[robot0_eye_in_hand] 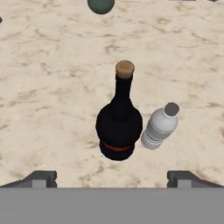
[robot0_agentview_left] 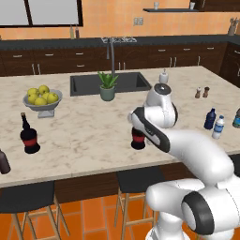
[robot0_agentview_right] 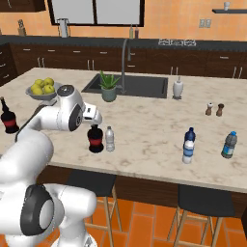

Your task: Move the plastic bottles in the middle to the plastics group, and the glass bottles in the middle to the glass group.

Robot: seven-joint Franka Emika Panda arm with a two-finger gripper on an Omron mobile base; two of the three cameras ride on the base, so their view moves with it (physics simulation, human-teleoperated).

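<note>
The black glass bottle [robot0_eye_in_hand: 119, 127] stood upright in the middle of the marble counter [robot0_agentview_right: 154, 140], its cork-topped thin neck rising toward me, with the plain clear plastic bottle [robot0_eye_in_hand: 160, 126] just beside it, close enough that I could not tell whether they touched. I judged I was at the approach to a pick, lined up above the pair and most nearly centred on the black one. Its twin [robot0_agentview_left: 29, 135] waited at the far left end of the counter with a stubby dark-brown bottle [robot0_agentview_left: 3, 162], so that was where it belonged; the clear one belonged at the opposite end, by the dark-blue bottle [robot0_agentview_left: 210, 119], the blue-labelled bottle [robot0_agentview_left: 218, 127] and the teal bottle [robot0_agentview_right: 229, 144]. My gripper [robot0_eye_in_hand: 111, 177] was spread to its widest, both tips low in the hand view, holding and touching nothing. The next move called for descending over the black bottle and closing without knocking its neighbour.
</note>
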